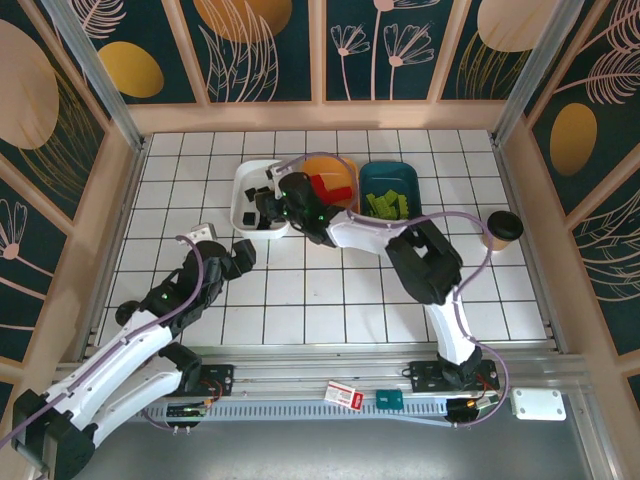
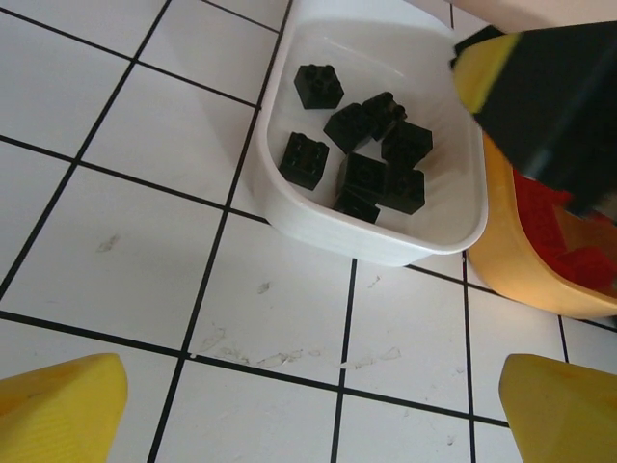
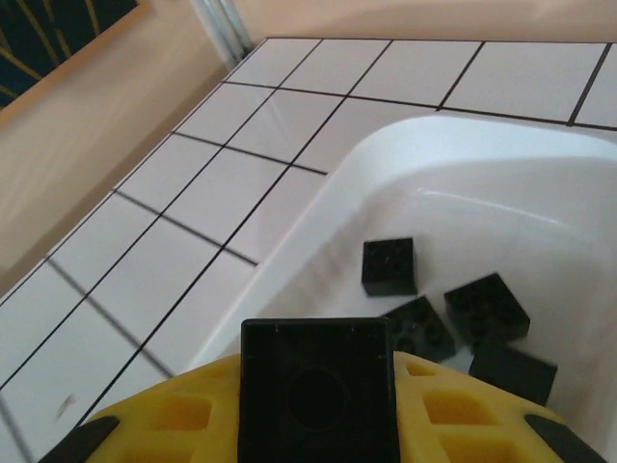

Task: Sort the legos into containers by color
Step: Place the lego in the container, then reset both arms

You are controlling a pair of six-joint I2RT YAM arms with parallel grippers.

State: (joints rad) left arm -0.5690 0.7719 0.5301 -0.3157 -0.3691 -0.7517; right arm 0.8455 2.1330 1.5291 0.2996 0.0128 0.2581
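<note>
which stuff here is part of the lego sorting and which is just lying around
Job: white tray, black legos in it, held black lego, orange tray, red legos, teal tray, green legos.
Lying about: paper cup, red-white card, white box.

White-black arms, lilac cables, yellow claw fingers

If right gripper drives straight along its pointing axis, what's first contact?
Right gripper, shut on a black brick, points down into the white tray. Probably it meets the loose black bricks on the tray floor first; depth unclear.
</note>
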